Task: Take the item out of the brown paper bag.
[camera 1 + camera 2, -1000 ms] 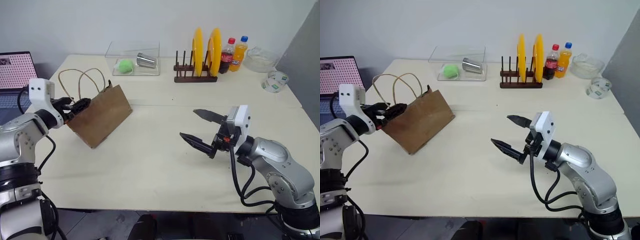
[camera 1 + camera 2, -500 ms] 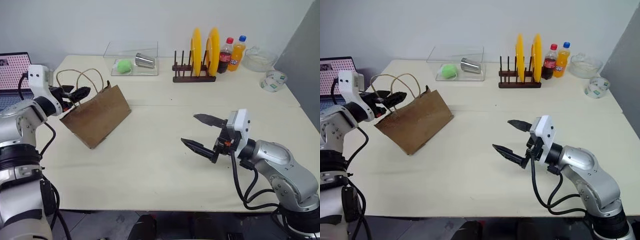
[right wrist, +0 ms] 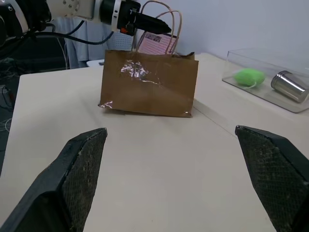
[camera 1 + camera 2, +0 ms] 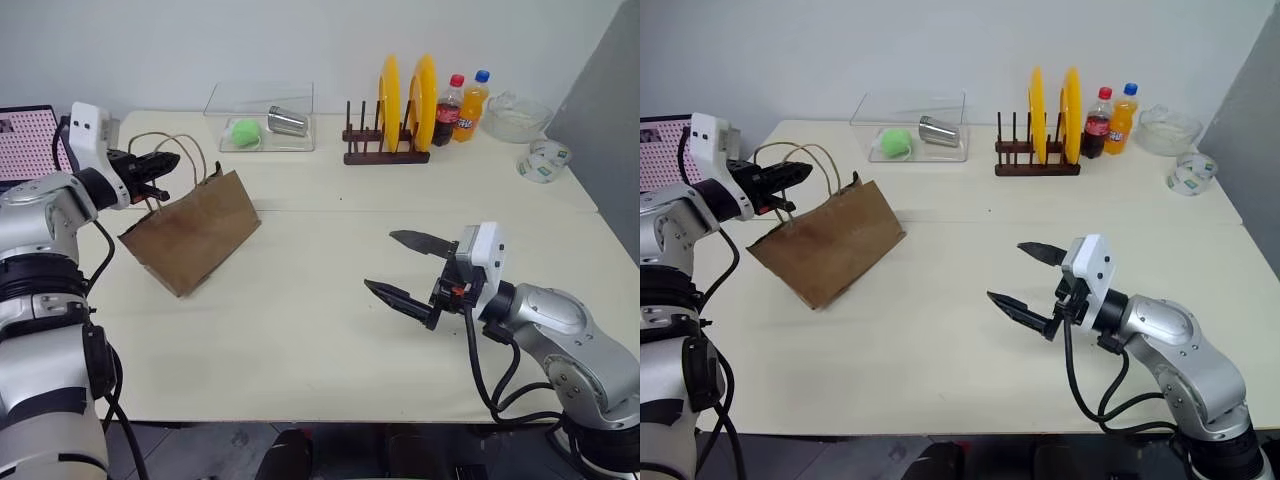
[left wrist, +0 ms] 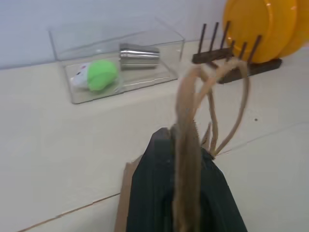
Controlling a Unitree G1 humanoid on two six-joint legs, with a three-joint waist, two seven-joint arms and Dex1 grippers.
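- The left gripper (image 4: 165,160) has its jaws pressed together on the tan loop handles (image 5: 193,125) of the brown paper bag (image 4: 192,232); in the left wrist view the handle cord runs straight between the two black fingers (image 5: 154,193).
- The bag stands near the left edge of the worktop (image 4: 320,330), leaning, with its mouth up toward that gripper and its base on the surface.
- The item cannot be seen; I judge it is inside the bag, since nothing matching it lies on the worktop.
- The right gripper (image 4: 408,268) hangs over the middle of the worktop, well apart from the bag, jaws spread wide and holding nothing; its wrist view faces the bag's creased side.
- Step in hand, as I read it: securing the bag by its handles so it can be held or tipped, with the removal itself not yet begun.
- The next move likely calls for holding the handles up firmly to keep the mouth open, then bringing the right gripper across to reach in, or tilting the bag so the item slides out.
- The thin paper may crumple or swing if lifted fast.
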